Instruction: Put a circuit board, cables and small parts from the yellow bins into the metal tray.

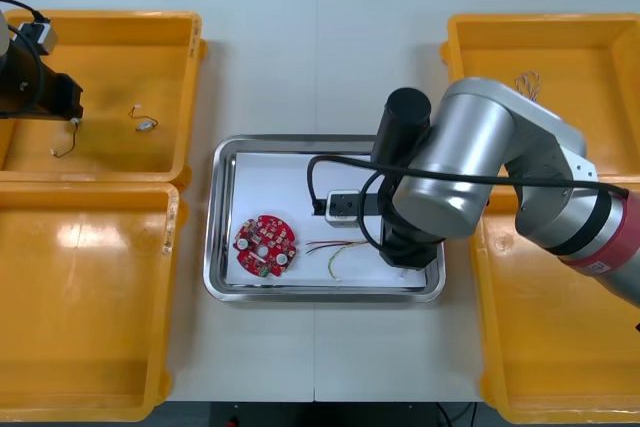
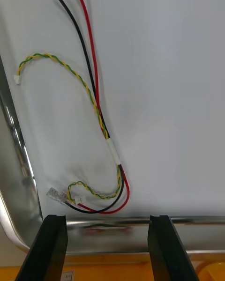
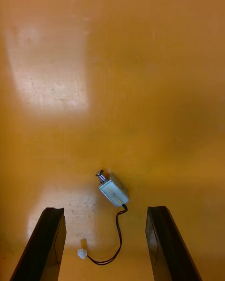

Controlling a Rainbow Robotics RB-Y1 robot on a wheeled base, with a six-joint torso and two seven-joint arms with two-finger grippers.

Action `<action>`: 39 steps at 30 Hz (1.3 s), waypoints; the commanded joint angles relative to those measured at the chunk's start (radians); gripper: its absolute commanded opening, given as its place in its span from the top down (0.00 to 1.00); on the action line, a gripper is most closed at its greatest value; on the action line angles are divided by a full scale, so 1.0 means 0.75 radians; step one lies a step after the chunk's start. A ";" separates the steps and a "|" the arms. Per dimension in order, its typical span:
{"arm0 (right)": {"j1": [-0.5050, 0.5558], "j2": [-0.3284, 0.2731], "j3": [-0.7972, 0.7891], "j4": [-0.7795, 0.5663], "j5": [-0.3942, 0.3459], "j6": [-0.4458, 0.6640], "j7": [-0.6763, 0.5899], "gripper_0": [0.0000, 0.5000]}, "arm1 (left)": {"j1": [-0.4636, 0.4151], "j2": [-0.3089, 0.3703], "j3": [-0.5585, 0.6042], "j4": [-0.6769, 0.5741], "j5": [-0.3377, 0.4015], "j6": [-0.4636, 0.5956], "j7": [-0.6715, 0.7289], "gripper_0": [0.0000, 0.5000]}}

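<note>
White inside and shiny at the rim, the metal tray sits at the middle of the counter, between the yellow bins. A round red circuit board lies flat at about 8 o'clock on the tray floor. A cable bundle rests near 6 o'clock, just apart from the board. It has red and black leads and a twisted yellow-green pair, joined by a white sleeve, with small pale plugs at some ends.

The right hand hovers over the tray around 4 o'clock, its fingers spread wide and holding nothing. The bundle lies just beyond them, untouched.

At the counter's 10 o'clock the left hand hangs over the far left bin, also spread and empty. A small metal part with a thin black lead and a white plug lies on the bin floor in the gap between the fingers, touching neither. A loose twisted cable sits in the bin at 2 o'clock.
</note>
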 commanded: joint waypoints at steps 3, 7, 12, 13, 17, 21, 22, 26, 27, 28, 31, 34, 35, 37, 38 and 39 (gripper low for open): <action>-0.025 0.032 -0.247 -0.050 -0.069 0.157 -0.028 0.00 | -0.064 -0.022 -0.038 0.057 -0.005 -0.103 -0.150 0.00; -0.025 0.032 -0.360 -0.058 -0.059 0.216 -0.034 0.00 | -0.064 -0.027 -0.067 0.088 0.001 -0.152 -0.154 0.00; -0.025 0.030 -0.507 -0.078 -0.044 0.216 -0.053 0.00 | -0.062 -0.029 -0.071 0.094 0.005 -0.156 -0.154 0.00; -0.025 0.030 -0.542 -0.076 -0.042 0.216 -0.055 0.00 | -0.062 -0.033 -0.071 0.096 0.005 -0.158 -0.156 0.00; -0.025 0.018 -0.632 -0.076 -0.042 0.216 -0.067 0.00 | -0.058 -0.039 -0.071 0.098 0.008 -0.166 -0.156 0.00; -0.025 0.006 -0.732 -0.074 -0.004 0.216 -0.081 0.00 | -0.042 -0.043 -0.071 0.098 0.012 -0.199 -0.158 0.00; -0.025 0.006 -0.754 -0.070 0.013 0.216 -0.085 0.00 | -0.038 -0.043 -0.071 0.098 0.014 -0.209 -0.158 0.00; -0.025 0.006 -0.820 -0.046 0.054 0.216 -0.100 0.00 | -0.034 -0.043 -0.071 0.098 0.016 -0.216 -0.164 0.00; -0.025 0.006 -0.842 -0.035 0.064 0.216 -0.104 0.00 | -0.032 -0.043 -0.071 0.098 0.018 -0.216 -0.166 0.00; -0.025 0.008 -0.863 -0.023 0.072 0.216 -0.106 0.00 | -0.032 -0.043 -0.071 0.098 0.018 -0.216 -0.169 0.00; -0.027 0.010 -0.914 0.006 0.101 0.216 -0.108 0.00 | -0.032 -0.043 -0.071 0.098 0.018 -0.213 -0.175 0.00; -0.027 0.014 -0.949 0.022 0.142 0.216 -0.110 0.00 | -0.026 -0.043 -0.073 0.098 0.020 -0.216 -0.181 0.00; -0.027 0.014 -0.959 0.022 0.168 0.216 -0.112 0.00 | -0.026 -0.043 -0.073 0.098 0.020 -0.216 -0.185 0.00; -0.027 0.014 -0.971 0.022 0.207 0.216 -0.114 0.00 | -0.019 -0.043 -0.073 0.098 0.022 -0.216 -0.189 0.00; -0.027 0.014 -0.973 0.022 0.219 0.216 -0.116 0.00 | -0.019 -0.043 -0.073 0.098 0.022 -0.216 -0.191 0.00; -0.027 0.014 -0.979 0.030 0.236 0.216 -0.118 0.00 | -0.015 -0.043 -0.071 0.098 0.022 -0.216 -0.195 0.00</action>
